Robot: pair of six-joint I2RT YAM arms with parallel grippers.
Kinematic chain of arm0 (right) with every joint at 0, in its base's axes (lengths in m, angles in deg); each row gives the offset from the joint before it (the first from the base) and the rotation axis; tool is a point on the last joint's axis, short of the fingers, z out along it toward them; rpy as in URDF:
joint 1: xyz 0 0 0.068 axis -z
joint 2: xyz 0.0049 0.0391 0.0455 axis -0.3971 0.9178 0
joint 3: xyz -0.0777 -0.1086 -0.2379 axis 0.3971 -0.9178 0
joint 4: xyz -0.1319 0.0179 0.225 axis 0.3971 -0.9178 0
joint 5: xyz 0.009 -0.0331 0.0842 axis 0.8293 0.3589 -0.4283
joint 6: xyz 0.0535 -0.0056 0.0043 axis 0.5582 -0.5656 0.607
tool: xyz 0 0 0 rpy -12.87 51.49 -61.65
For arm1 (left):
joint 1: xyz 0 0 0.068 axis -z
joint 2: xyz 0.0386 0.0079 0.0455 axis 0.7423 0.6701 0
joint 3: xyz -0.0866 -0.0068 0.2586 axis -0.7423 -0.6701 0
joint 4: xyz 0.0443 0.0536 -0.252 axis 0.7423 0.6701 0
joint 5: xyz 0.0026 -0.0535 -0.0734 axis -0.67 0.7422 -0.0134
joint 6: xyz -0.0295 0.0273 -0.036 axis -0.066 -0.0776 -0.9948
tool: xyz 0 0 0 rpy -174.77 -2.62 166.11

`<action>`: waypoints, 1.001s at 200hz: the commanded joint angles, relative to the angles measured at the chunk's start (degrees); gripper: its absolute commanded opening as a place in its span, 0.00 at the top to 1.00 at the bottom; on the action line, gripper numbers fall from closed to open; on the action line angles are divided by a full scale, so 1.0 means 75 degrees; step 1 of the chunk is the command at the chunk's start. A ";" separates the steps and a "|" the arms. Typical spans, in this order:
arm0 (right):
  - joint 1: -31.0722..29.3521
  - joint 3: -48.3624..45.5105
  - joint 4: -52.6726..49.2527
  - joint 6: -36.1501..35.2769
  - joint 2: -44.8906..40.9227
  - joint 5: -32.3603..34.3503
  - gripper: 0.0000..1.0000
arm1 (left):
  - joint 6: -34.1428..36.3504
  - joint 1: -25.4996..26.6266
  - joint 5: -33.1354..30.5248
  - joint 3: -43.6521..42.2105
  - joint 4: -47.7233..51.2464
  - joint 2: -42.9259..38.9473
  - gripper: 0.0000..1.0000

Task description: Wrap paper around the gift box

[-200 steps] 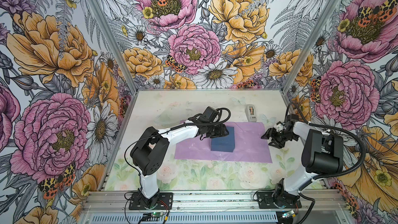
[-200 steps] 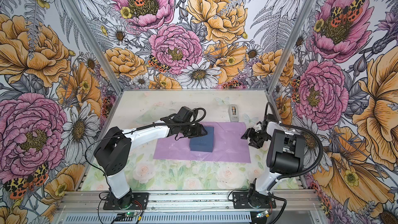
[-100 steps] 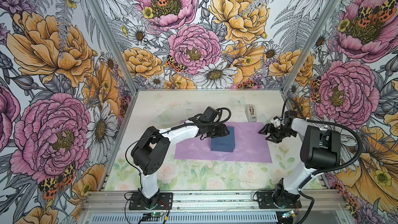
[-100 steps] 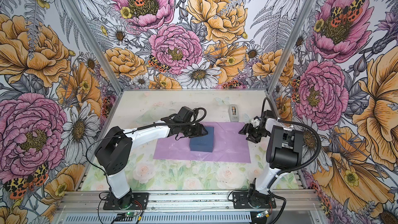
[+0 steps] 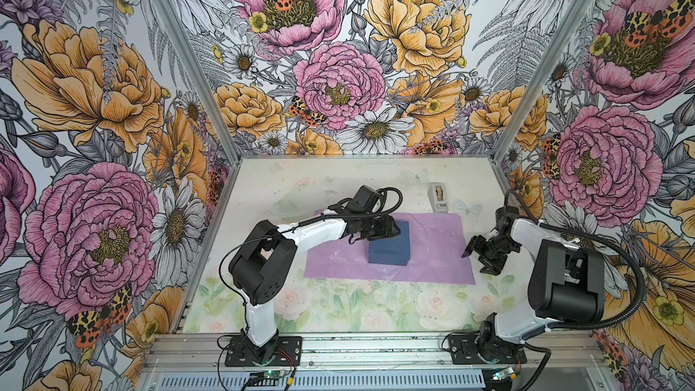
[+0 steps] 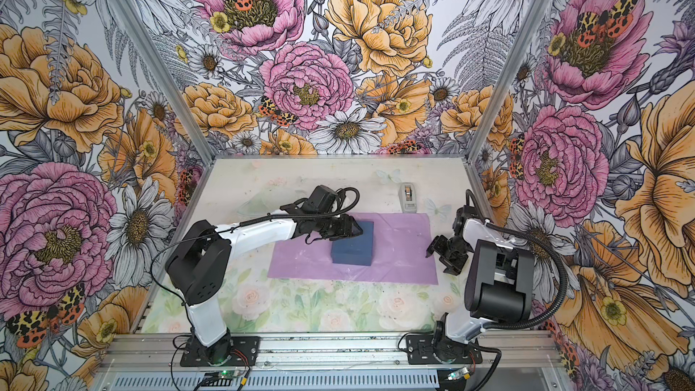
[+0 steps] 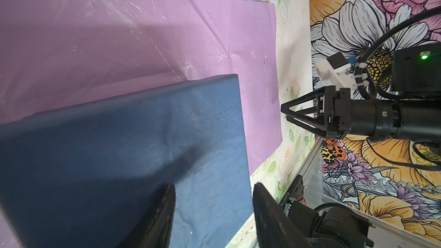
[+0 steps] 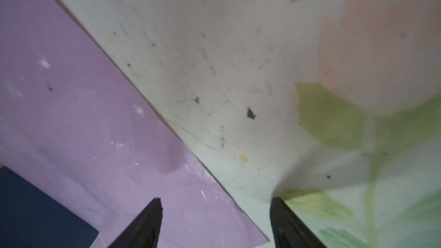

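The gift box (image 5: 389, 248) (image 6: 353, 248), a small navy cube, stands on the paper (image 5: 432, 250) (image 6: 398, 250), a lilac sheet lying flat on the table. My left gripper (image 5: 391, 228) (image 6: 353, 228) reaches in over the box. In the left wrist view the gripper (image 7: 212, 187) has its fingers apart, with the box's blue face (image 7: 119, 151) behind them and nothing seen pinched. My right gripper (image 5: 473, 263) (image 6: 437, 264) hovers open just off the paper's right edge. In the right wrist view the gripper (image 8: 214, 200) has one finger over the paper (image 8: 83, 115) and one over the table.
A grey tape dispenser (image 5: 438, 199) (image 6: 409, 197) stands beyond the paper's far-right corner. The floral table (image 5: 338, 306) is walled on three sides by flowered panels. An aluminium rail (image 5: 376, 347) with both arm bases runs along the front.
My right gripper has shifted toward the near side along the paper's right edge, and its jaws have widened. The left arm and the box have not moved.
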 commanded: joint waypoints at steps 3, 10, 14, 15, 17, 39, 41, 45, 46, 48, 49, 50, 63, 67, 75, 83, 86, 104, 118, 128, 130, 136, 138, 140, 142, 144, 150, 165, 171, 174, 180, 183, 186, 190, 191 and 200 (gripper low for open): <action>-0.0225 -0.0094 0.0033 0.0300 0.0135 0.0027 0.26 | -0.0021 -0.0149 -0.0119 -0.0358 0.0040 0.0110 0.46; -0.0259 -0.0149 0.0130 0.0263 0.0189 -0.0158 0.26 | -0.0046 -0.0162 -0.0115 -0.0412 -0.0007 0.0095 0.46; -0.0273 -0.0177 0.0208 0.0241 0.0218 -0.0308 0.27 | -0.0068 -0.0167 -0.0113 -0.0455 -0.0050 0.0091 0.46; -0.0273 -0.0190 0.0232 0.0233 0.0231 -0.0331 0.27 | -0.0076 -0.0171 -0.0116 -0.0459 -0.0057 0.0079 0.46; -0.0274 -0.0206 0.0279 0.0228 0.0249 -0.0402 0.27 | -0.0082 -0.0167 -0.0118 -0.0477 -0.0072 0.0070 0.46; -0.0352 -0.0275 0.0847 0.0138 0.0505 -0.1440 0.28 | -0.0165 -0.0209 -0.0064 -0.0632 -0.0237 0.0067 0.46; -0.0361 -0.0275 0.0895 0.0125 0.0523 -0.1505 0.29 | -0.0174 -0.0212 -0.0061 -0.0634 -0.0242 0.0058 0.46; -0.0387 -0.0264 0.1013 0.0104 0.0555 -0.1646 0.29 | -0.0177 -0.0219 -0.0061 -0.0642 -0.0249 0.0056 0.46; -0.0389 -0.0263 0.1044 0.0089 0.0557 -0.1686 0.29 | -0.0177 -0.0212 -0.0061 -0.0640 -0.0251 0.0056 0.46; -0.0388 -0.0257 0.1097 0.0077 0.0562 -0.1746 0.29 | -0.0177 -0.0216 -0.0061 -0.0639 -0.0261 0.0056 0.46; -0.0390 -0.0254 0.1121 0.0075 0.0567 -0.1777 0.29 | -0.0177 -0.0219 -0.0061 -0.0645 -0.0262 0.0055 0.46; -0.0397 -0.0246 0.1133 0.0074 0.0564 -0.1798 0.29 | -0.0177 -0.0214 -0.0061 -0.0648 -0.0263 0.0055 0.46; -0.0397 -0.0154 0.1466 -0.0043 0.0585 -0.2131 0.29 | -0.0172 -0.0238 -0.0060 -0.0661 -0.0270 0.0051 0.47; -0.0400 -0.0129 0.1580 -0.0080 0.0591 -0.2217 0.29 | -0.0187 -0.0243 -0.0069 -0.0671 -0.0283 0.0045 0.47; -0.0394 -0.0058 0.1790 -0.0122 0.0575 -0.2313 0.29 | -0.0189 -0.0251 -0.0052 -0.0675 -0.0299 0.0042 0.47; -0.0403 0.0062 0.1963 -0.0189 0.0593 -0.2392 0.29 | -0.0183 -0.0256 -0.0051 -0.0676 -0.0311 0.0055 0.47; -0.0403 0.0106 0.2042 -0.0232 0.0599 -0.2425 0.29 | -0.0188 -0.0261 -0.0054 -0.0680 -0.0322 0.0054 0.47; -0.0399 0.0397 0.2375 -0.0358 0.0717 -0.2404 0.29 | -0.0212 -0.0293 -0.0046 -0.0668 -0.0348 0.0066 0.47; -0.0380 0.0682 0.2103 -0.0319 0.0747 -0.1942 0.29 | -0.0213 -0.0309 -0.0078 -0.0674 -0.0346 0.0062 0.47; -0.0329 0.0734 0.1769 -0.0060 0.0582 -0.1421 0.29 | -0.0244 -0.0322 -0.0107 -0.0675 -0.0346 0.0053 0.47; -0.0309 0.0722 0.1691 -0.0001 0.0530 -0.1295 0.29 | -0.0253 -0.0326 -0.0113 -0.0674 -0.0346 0.0043 0.47; -0.0288 0.0667 0.1458 0.0217 0.0385 -0.0937 0.29 | -0.0270 -0.0335 -0.0127 -0.0675 -0.0346 0.0036 0.47; -0.0286 0.0641 0.1388 0.0294 0.0329 -0.0832 0.28 | -0.0274 -0.0337 -0.0136 -0.0671 -0.0346 0.0027 0.47; -0.0292 0.0614 0.1326 0.0345 0.0274 -0.0764 0.28 | -0.0275 -0.0347 -0.0132 -0.0673 -0.0346 0.0016 0.47; -0.0296 0.0581 0.1288 0.0385 0.0228 -0.0695 0.28 | -0.0278 -0.0349 -0.0143 -0.0680 -0.0346 0.0013 0.47; -0.0297 0.0523 0.1216 0.0427 0.0172 -0.0631 0.28 | -0.0282 -0.0341 -0.0151 -0.0681 -0.0349 0.0010 0.47; -0.0298 0.0355 0.1044 0.0558 0.0028 -0.0497 0.27 | -0.0300 -0.0350 -0.0156 -0.0677 -0.0346 0.0001 0.47; -0.0283 -0.0125 0.0750 0.0942 -0.0322 -0.0117 0.24 | -0.0329 -0.0392 -0.0165 -0.0698 -0.0346 -0.0025 0.47; -0.0277 -0.0303 0.0656 0.1090 -0.0442 0.0032 0.22 | -0.0330 -0.0403 -0.0172 -0.0712 -0.0346 -0.0026 0.47; -0.0270 -0.0370 0.0608 0.1157 -0.0492 0.0122 0.22 | -0.0319 -0.0417 -0.0162 -0.0720 -0.0340 -0.0030 0.47; -0.0274 -0.0492 0.0556 0.1282 -0.0605 0.0245 0.21 | -0.0307 -0.0426 -0.0135 -0.0720 -0.0324 -0.0027 0.47; -0.0274 -0.0548 0.0549 0.1345 -0.0665 0.0282 0.21 | -0.0298 -0.0431 -0.0131 -0.0719 -0.0314 -0.0027 0.47; -0.0271 -0.0609 0.0538 0.1407 -0.0721 0.0318 0.21 | -0.0289 -0.0444 -0.0129 -0.0721 -0.0301 -0.0021 0.47; -0.0274 -0.0661 0.0536 0.1475 -0.0784 0.0375 0.20 | -0.0283 -0.0444 -0.0121 -0.0720 -0.0289 -0.0004 0.47; -0.0274 -0.0673 0.0536 0.1507 -0.0792 0.0391 0.20 | -0.0283 -0.0444 -0.0114 -0.0721 -0.0288 -0.0004 0.47; -0.0296 -0.0782 0.0536 0.1688 -0.0897 0.0574 0.20 | -0.0272 -0.0452 -0.0093 -0.0732 -0.0293 -0.0032 0.47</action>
